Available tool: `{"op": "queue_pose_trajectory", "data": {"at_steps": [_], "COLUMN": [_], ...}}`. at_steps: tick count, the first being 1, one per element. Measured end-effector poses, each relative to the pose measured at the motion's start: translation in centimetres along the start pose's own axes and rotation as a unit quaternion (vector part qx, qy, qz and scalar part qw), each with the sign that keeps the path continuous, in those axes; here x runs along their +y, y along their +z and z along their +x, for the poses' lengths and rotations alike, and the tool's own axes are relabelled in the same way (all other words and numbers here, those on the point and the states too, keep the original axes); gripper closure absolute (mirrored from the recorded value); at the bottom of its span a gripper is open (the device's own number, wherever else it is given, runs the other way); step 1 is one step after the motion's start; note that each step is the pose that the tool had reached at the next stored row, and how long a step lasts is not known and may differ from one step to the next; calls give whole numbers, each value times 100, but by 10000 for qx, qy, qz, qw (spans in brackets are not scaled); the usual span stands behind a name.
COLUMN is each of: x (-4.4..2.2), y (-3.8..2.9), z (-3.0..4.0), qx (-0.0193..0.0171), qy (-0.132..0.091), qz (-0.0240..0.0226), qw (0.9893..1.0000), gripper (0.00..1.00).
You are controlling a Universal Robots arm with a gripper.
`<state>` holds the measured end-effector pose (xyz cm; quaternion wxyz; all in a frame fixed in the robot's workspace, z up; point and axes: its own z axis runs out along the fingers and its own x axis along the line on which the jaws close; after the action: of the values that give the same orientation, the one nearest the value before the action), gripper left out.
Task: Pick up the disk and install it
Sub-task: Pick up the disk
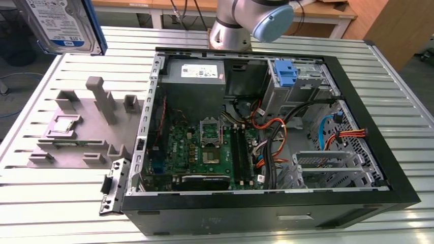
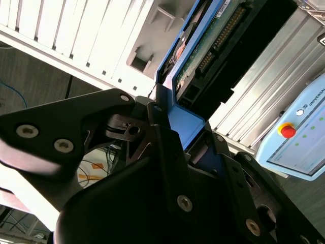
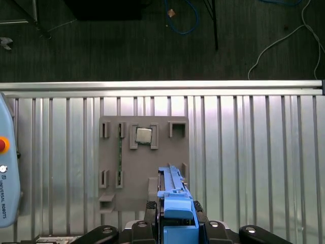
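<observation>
The disk (image 1: 61,25) hangs high over the table's far corner at the exterior view's left, its silver face with a white-and-blue label and blue bracket showing. In the first wrist view the disk (image 3: 175,203) stands edge-on above the grey fixture plate (image 3: 142,162). The second wrist view shows the disk's green circuit-board side (image 2: 203,51). My gripper (image 2: 185,137) is shut on the disk's blue bracket end, with black fingers (image 2: 162,127) on either side. The gripper (image 3: 175,231) also clamps the blue bracket in the first wrist view.
An open computer case (image 1: 379,168) lies on the slatted metal table (image 1: 407,91), with motherboard (image 1: 203,152), grey power supply (image 1: 195,73), blue latch piece (image 1: 286,76) and a metal drive cage (image 1: 322,165). The fixture plate (image 1: 81,132) carries a chip (image 3: 143,135). A teach pendant (image 3: 7,168) lies nearby.
</observation>
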<state>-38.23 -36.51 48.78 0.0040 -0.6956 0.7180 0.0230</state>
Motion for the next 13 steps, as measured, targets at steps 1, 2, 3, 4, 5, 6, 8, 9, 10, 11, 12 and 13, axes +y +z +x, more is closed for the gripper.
{"op": "queue_pose_trajectory", "data": {"at_steps": [1,2,3,4,5,6,8,9,10,11,12,13], "x": [-3,-8,-11,-15,-20,-24,-32,-36,-40,-45,-48,-53], "y": [0,0,0,-1,0,-1,-1,-1,-1,-1,-1,-1], "z": [0,0,0,0,-1,-1,-1,-1,-1,-2,-1,-2], "qx": [0,0,0,0,0,0,0,0,0,0,0,0], "qy": [0,0,0,0,0,0,0,0,0,0,0,0], "qz": [0,0,0,0,0,0,0,0,0,0,0,0], "qw": [10000,10000,10000,10000,10000,10000,10000,10000,10000,10000,10000,10000], "gripper": [63,63,63,63,63,63,63,63,63,63,63,63]}}
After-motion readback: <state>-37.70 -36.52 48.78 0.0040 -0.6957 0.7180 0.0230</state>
